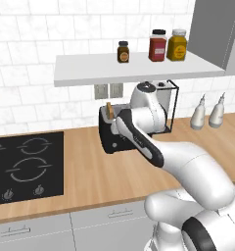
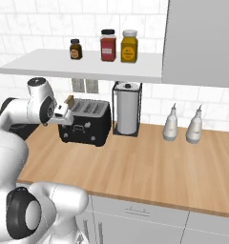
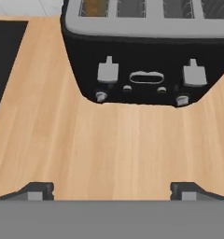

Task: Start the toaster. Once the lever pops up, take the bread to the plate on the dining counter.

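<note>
Claw hovering in front of the toaster

The gripper (image 3: 111, 191) hangs wide open and empty just before the toaster (image 3: 146, 70); the bread (image 3: 94, 6) stands in its leftmost slot.

White tiled wall (image 1: 31, 44), white shelf (image 2: 88, 66) (jars on top), wood counter (image 2: 154, 162)

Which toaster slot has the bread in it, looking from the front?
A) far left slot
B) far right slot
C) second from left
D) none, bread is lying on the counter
A: in the hand view the tan bread sits in the far left slot of the toaster, above the left lever, and the right base view shows the slice sticking up at that same end.
</note>
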